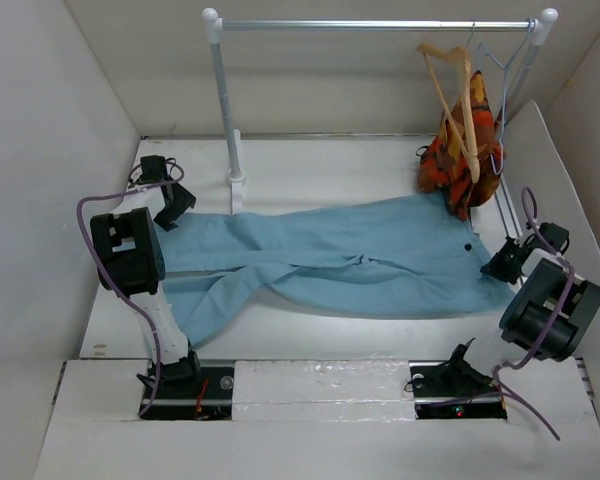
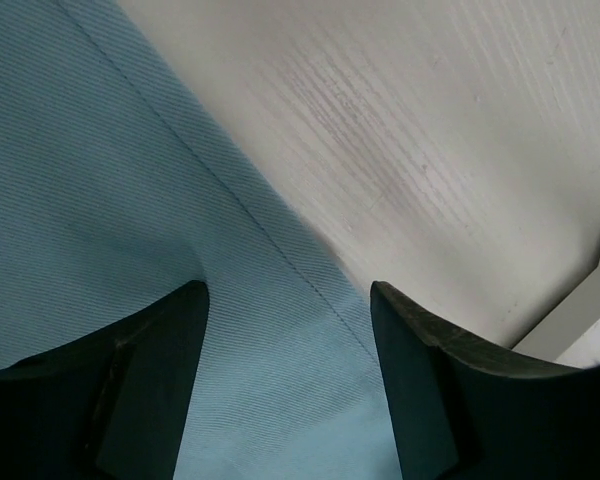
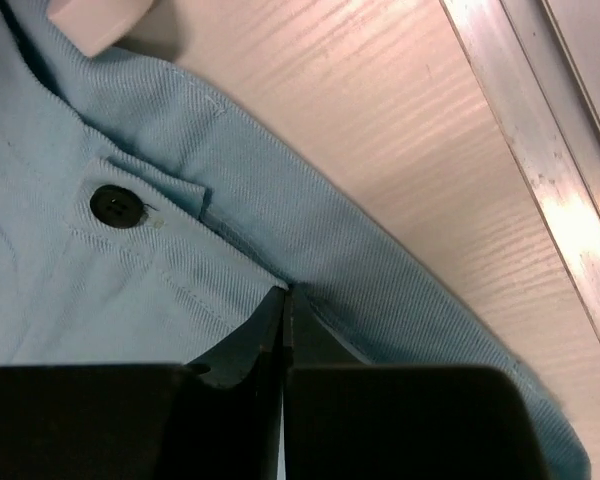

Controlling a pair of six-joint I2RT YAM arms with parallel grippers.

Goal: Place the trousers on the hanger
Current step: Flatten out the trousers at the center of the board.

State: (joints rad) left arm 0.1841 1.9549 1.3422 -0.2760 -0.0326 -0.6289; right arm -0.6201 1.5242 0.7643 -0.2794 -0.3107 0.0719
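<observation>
Your left end effector (image 2: 290, 300) stands open over the hem edge of the trousers (image 2: 100, 200), with bare desk (image 2: 430, 150) to its right. Your right end effector (image 3: 285, 295) is closed, tips on the waistband right of the button (image 3: 117, 206); the wooden hanger (image 1: 458, 100) hangs well beyond it.

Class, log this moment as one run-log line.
trousers flat | left claw open over leg | right claw shut on waistband | hanger on rail
</observation>
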